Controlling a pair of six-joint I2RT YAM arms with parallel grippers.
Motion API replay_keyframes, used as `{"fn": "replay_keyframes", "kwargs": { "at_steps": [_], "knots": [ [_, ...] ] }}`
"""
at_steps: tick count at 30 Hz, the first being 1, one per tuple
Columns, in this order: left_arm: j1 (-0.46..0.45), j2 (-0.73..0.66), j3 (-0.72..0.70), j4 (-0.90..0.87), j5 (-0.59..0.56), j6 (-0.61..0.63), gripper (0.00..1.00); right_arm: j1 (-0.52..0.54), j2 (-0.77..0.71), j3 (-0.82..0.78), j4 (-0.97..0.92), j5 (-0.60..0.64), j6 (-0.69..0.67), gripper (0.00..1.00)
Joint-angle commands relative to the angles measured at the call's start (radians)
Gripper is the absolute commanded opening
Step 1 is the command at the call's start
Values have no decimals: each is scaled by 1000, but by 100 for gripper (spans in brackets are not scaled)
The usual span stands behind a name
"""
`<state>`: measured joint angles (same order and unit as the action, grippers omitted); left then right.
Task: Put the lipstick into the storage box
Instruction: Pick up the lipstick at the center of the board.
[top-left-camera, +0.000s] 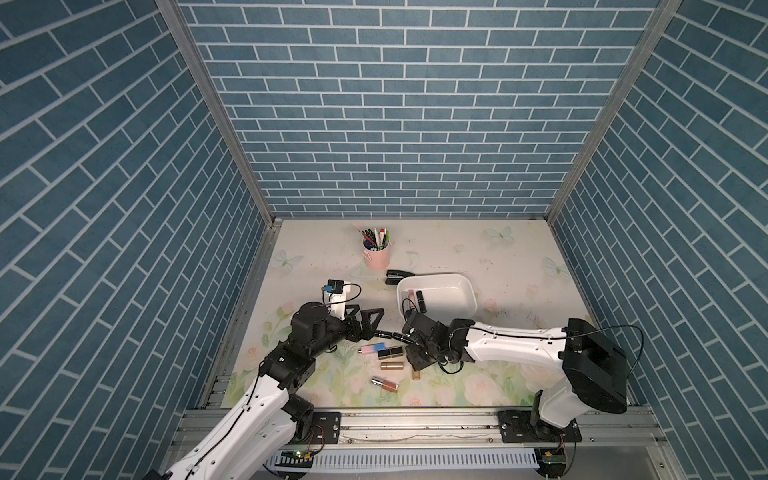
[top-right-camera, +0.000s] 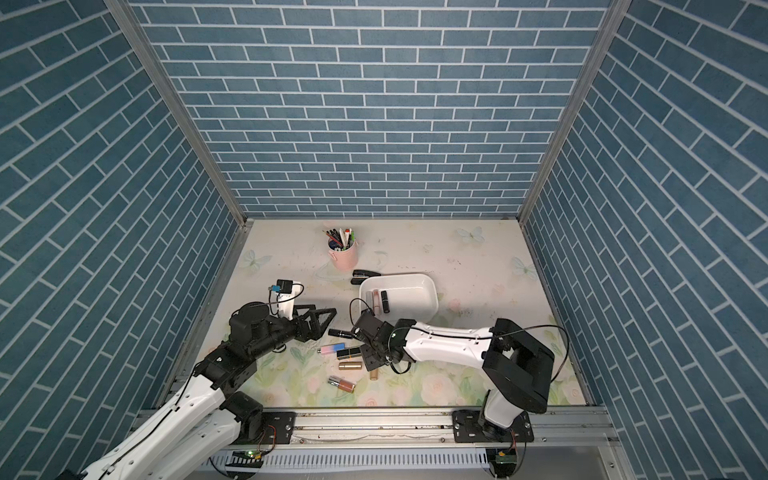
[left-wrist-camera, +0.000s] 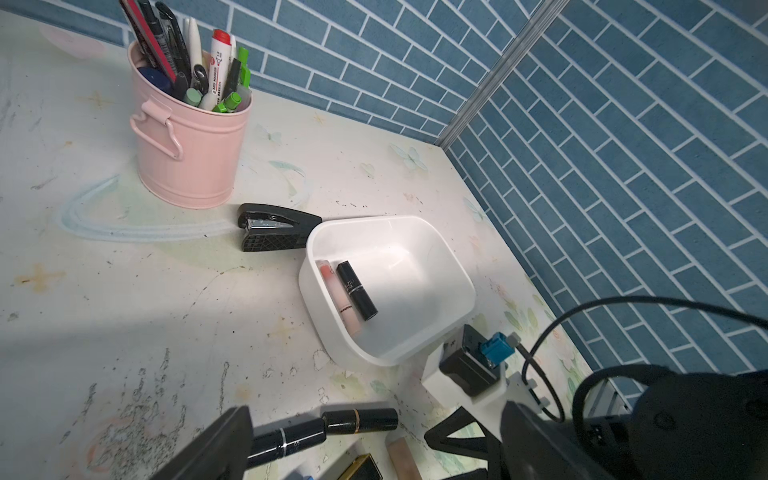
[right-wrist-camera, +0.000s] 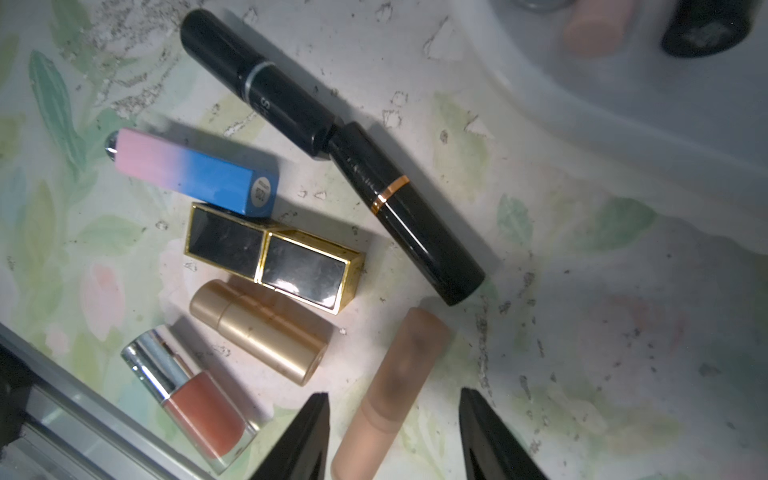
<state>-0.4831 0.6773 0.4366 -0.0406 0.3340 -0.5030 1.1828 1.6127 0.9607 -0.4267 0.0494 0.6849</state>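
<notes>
The white storage box sits mid-table and holds a pink lipstick and a black lipstick. Several lipsticks lie in front of it. Among them are two black tubes end to end, a pink-blue one, a black-gold square one and a gold one. My right gripper is open. It straddles a beige lipstick with a gap on each side. My left gripper is wide open and empty beside the black tubes.
A pink pen cup full of markers stands at the back. A black stapler lies against the box's far-left corner. A clear reddish gloss bottle lies nearest the front rail. The two grippers are close together.
</notes>
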Motion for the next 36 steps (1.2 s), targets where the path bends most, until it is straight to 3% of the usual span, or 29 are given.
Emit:
{"fn": "replay_keyframes", "kwargs": {
  "at_steps": [1, 20, 31, 36],
  "knots": [
    [-5, -7, -11, -2, -9, -2, 100, 14, 36, -1, -3, 25, 30, 54],
    [-6, 25, -22, 15, -13, 0, 100, 31, 111, 6, -37, 68, 24, 45],
    [-5, 41, -27, 23, -12, 0, 100, 31, 96, 7, -56, 85, 17, 18],
    [-5, 50, -27, 30, -6, 0, 100, 28, 44, 21, -68, 89, -2, 16]
  ]
}}
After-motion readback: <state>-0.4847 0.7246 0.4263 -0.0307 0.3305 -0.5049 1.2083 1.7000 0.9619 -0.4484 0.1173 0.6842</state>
